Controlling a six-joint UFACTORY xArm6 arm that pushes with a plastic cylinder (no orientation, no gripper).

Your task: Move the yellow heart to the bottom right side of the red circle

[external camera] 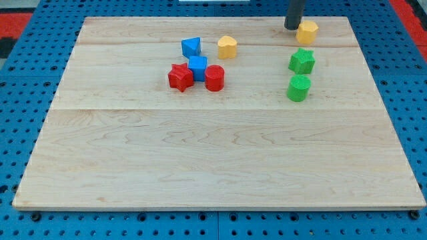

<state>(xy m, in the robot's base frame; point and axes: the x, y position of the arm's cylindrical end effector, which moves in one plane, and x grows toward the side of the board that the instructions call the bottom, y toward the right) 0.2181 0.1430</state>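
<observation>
The yellow heart (227, 47) lies near the view's top, a little right of centre. The red circle (214, 78) lies just below it and slightly left, touching a blue cube (197, 67). My tip (292, 28) is at the view's top right, far to the right of the heart. It stands right beside the left edge of a second yellow block (307, 31), which looks like a pentagon. I cannot tell whether they touch.
A red star (180, 77) sits left of the blue cube. Another blue block (191, 47) lies left of the heart. A green star (301, 61) and a green circle (299, 87) lie below the yellow pentagon. The wooden board (213, 167) rests on a blue pegboard.
</observation>
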